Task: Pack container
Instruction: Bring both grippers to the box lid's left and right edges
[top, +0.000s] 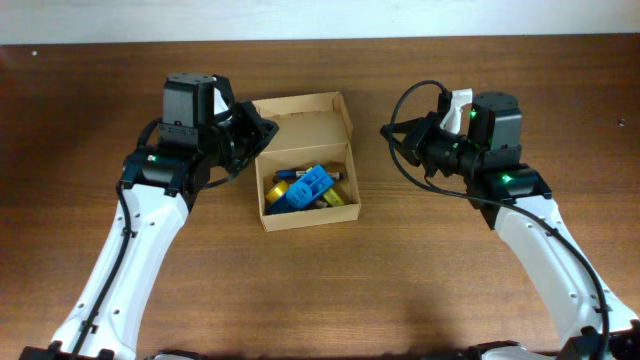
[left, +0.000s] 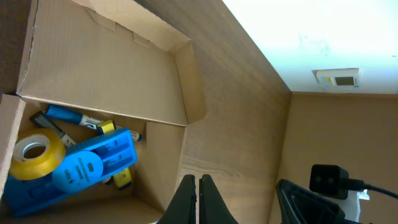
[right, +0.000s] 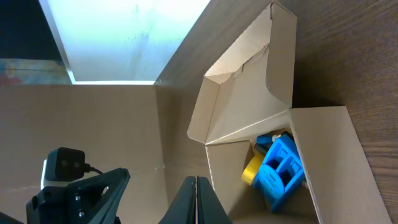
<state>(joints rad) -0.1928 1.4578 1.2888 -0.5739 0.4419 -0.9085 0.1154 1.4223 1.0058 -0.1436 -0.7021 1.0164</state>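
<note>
The tan cardboard container (top: 355, 178) stands open at the table's middle, its flap lid (top: 300, 118) raised at the back. Inside lie a blue plastic case (top: 305, 187), a yellow tape roll (left: 34, 152) and markers (left: 68, 115). My left gripper (top: 268, 130) is shut and empty, close by the box's back left corner. In the left wrist view its tips (left: 198, 182) sit just outside the box wall (left: 161, 168). My right gripper (top: 388, 133) is shut and empty, a little right of the box. Its tips (right: 196, 182) point at the box (right: 249, 106), the case (right: 280, 171) and the tape (right: 253, 169).
The wooden table (top: 450, 280) spreads out around the box. A black cable (top: 405, 100) loops from my right wrist toward the box. A pale wall strip (top: 320, 18) runs along the table's far edge.
</note>
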